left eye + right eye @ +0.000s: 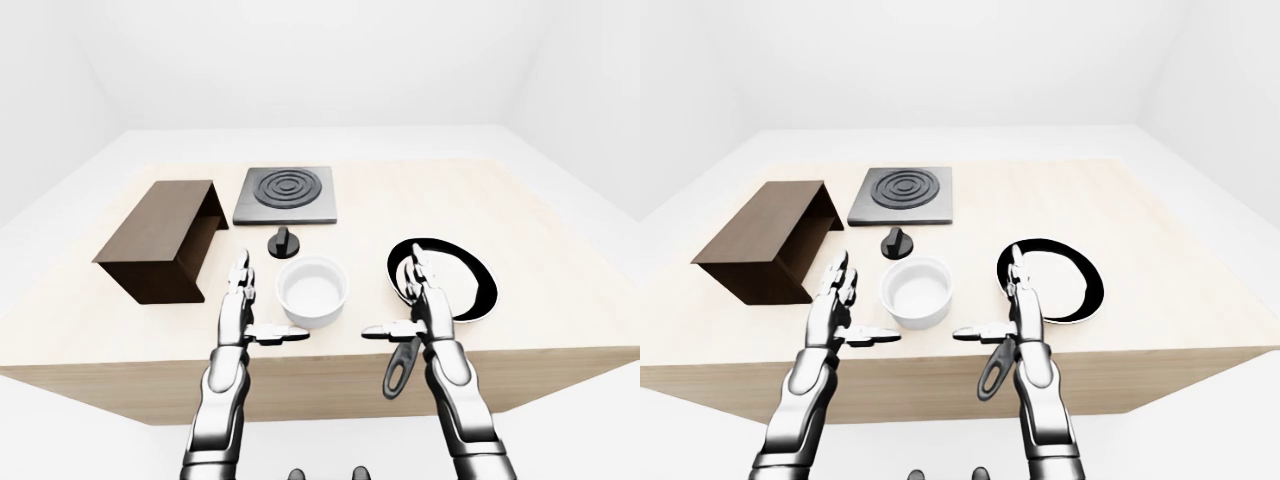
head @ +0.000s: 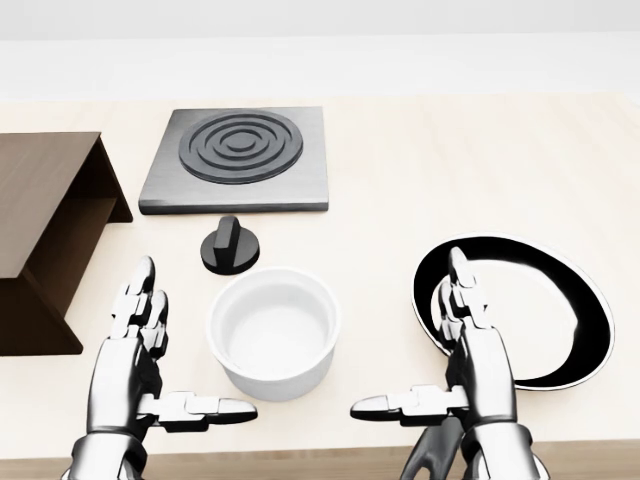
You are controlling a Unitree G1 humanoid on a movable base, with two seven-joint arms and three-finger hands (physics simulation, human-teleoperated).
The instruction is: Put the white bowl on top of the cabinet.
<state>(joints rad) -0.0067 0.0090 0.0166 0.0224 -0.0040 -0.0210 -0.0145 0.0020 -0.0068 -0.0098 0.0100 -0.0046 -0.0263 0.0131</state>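
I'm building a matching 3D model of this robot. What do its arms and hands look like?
Both arms are glossy silver-grey metal built from rounded, segmented shells with darker joints between them. The left hand and right hand match: several chunky, jointed fingers and a thumb in the same chrome finish, with dark gaps at the knuckles. No cables, sleeves or markings show.

One of each thing on one counter (image 1: 520, 215), and two hands.

One white bowl (image 2: 273, 331), one dark brown cabinet (image 1: 165, 240), one grey burner plate (image 2: 236, 158), one black knob (image 2: 230, 246), one black frying pan (image 2: 525, 310); one left hand (image 2: 140, 340), one right hand (image 2: 470, 345).
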